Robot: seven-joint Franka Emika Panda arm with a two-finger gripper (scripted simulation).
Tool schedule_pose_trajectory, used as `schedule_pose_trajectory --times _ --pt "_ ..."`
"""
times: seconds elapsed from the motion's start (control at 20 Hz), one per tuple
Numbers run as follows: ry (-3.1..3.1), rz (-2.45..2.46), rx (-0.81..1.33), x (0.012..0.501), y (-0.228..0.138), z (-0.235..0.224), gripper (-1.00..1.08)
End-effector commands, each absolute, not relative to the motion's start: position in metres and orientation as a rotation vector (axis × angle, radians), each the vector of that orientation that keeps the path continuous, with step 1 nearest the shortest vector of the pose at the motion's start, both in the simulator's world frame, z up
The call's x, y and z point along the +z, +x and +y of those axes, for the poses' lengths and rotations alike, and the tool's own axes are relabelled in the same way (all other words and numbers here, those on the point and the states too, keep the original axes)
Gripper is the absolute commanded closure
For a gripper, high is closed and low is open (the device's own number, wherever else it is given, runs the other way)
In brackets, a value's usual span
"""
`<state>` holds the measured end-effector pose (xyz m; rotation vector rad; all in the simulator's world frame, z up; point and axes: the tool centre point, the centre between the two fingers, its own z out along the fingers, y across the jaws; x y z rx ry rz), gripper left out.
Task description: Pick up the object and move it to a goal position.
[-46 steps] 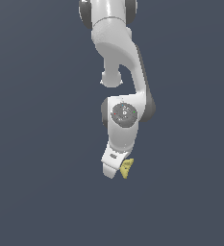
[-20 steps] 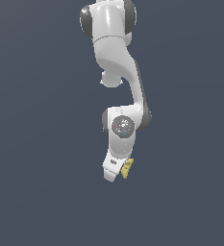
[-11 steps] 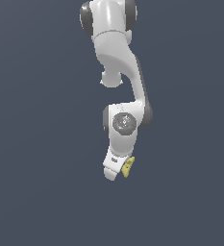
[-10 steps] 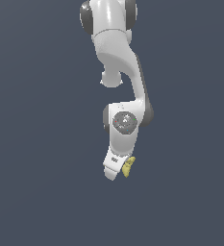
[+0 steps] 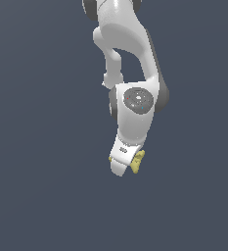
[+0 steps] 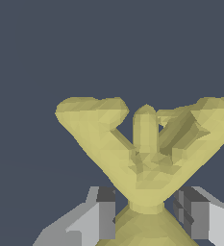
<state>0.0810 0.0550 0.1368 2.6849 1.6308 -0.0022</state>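
The object (image 5: 138, 161) is a small yellow bow-tie shape that peeks out beside the white hand of my arm in the exterior view. In the wrist view the object (image 6: 144, 158) fills the middle of the picture, its broad lobe spread wide and its narrow waist lying between my fingers. My gripper (image 6: 148, 214) is shut on that waist, one grey finger (image 6: 105, 214) on each side. In the exterior view the gripper (image 5: 127, 166) points down and its fingertips are mostly hidden by the hand.
A plain dark grey-blue background lies all around in both views. The white arm (image 5: 130, 73) comes down from the top of the exterior view. No goal marker shows.
The arm has clearly moved; the hand with the yellow object is now higher and a little further right in the exterior view, still gripped.
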Motion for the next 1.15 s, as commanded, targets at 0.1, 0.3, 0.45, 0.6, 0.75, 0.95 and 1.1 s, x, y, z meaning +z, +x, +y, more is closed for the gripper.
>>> schedule_pose_trajectory --times 0.1,0.3,0.45,0.6,0.75,0.95,1.1 --pt "2.684 1.631 -0.001 0.188 0.079 0.066 1.08" --pt "2.684 1.632 -0.001 0.231 0.078 0.075 1.08" --pt "2.685 1.632 0.000 0.258 0.078 0.081 1.08" --pt "2.685 1.632 0.000 0.279 0.079 0.086 1.08" --pt "2.686 1.631 0.000 0.293 0.079 0.088 1.08" --pt "2.686 1.630 0.000 0.304 0.080 0.090 1.08" --pt "2.686 1.630 0.000 0.306 0.080 0.091 1.08"
